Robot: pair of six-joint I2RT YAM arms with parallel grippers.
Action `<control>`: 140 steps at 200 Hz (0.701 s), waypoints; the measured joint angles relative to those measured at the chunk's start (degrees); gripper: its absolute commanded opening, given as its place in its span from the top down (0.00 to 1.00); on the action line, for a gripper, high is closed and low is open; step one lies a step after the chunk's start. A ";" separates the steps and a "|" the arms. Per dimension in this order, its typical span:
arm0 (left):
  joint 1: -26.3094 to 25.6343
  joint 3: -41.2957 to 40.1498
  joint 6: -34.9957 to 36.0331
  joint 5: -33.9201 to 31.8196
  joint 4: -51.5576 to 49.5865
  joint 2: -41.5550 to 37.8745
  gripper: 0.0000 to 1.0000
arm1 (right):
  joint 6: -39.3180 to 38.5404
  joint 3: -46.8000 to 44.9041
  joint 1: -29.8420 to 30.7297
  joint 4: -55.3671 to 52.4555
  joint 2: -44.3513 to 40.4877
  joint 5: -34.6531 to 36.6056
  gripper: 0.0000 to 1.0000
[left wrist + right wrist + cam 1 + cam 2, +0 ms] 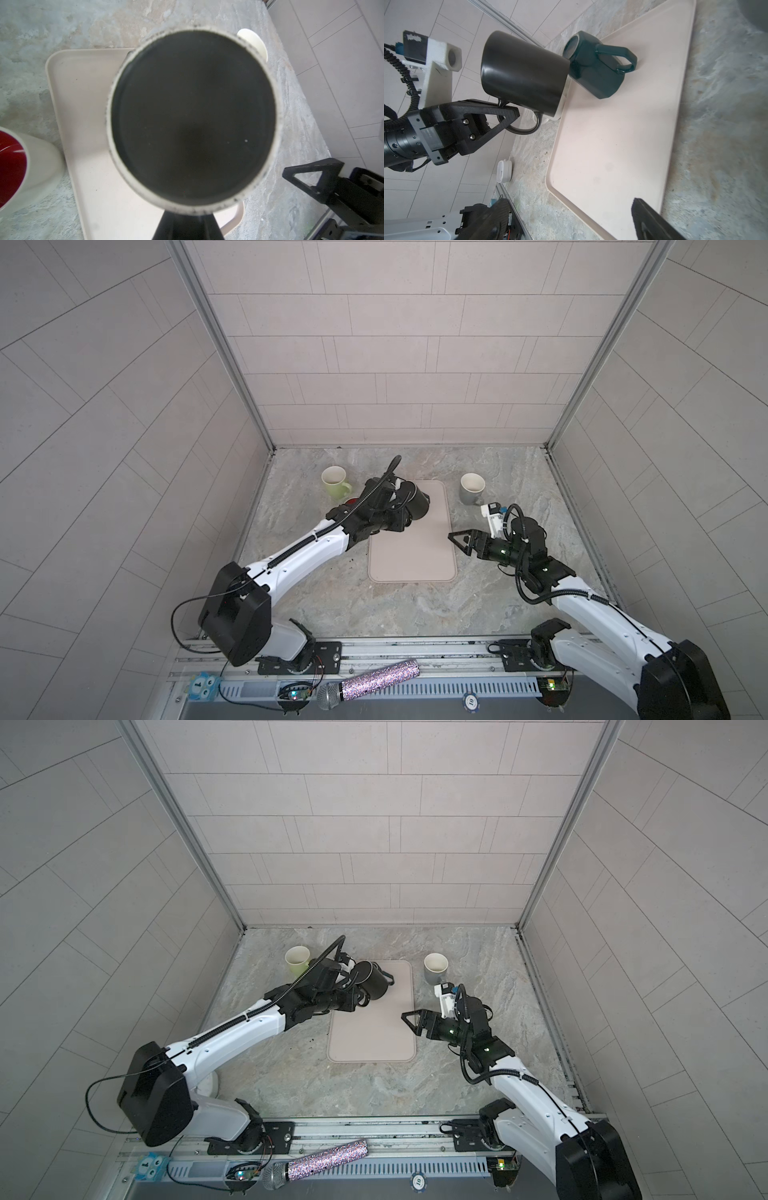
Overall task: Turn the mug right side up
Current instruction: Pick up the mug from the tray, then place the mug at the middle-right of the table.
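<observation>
**Item: black mug** [521, 72]. A plain cylinder with a dark, slightly glossy wall and a thin loop handle. The left wrist view shows its base [192, 118] as a flat dark disc inside a pale unglazed ring. It hangs clear of the surface [332, 605], tilted over the far end of the tray [415, 564]. The base points up toward the left arm's camera and the mouth slants down toward the tray.

**Left hand** [505, 113]. Clamped on the black mug's handle, carrying the mug.

**Right hand** [458, 543]. Fingers spread, holding nothing, low beside the right edge of the tray.

**Tray.** Beige, rectangular with rounded corners and a low rim. It holds a dark green faceted mug [596, 72] with an angular handle, at the far end just behind the black mug.

**Green mug** [336, 485]. Upright on the surface to the far left of the tray, its pale inside visible.

**Grey mug** [471, 489]. Upright to the far right of the tray, with a pale inside.

**White mug** [37, 170]. Red inside, standing just left of the tray.
</observation>
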 measured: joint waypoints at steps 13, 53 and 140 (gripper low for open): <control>-0.42 0.00 -1.16 0.83 1.07 0.00 1.00 | 1.16 0.00 0.72 2.27 0.87 0.52 0.19; -2.73 0.00 -4.31 2.84 3.93 -0.15 1.00 | 5.22 -0.17 3.89 9.90 3.02 2.62 0.28; -4.09 -0.02 -10.93 6.95 12.39 -2.47 1.00 | 7.15 -0.17 6.60 18.99 6.23 6.36 0.35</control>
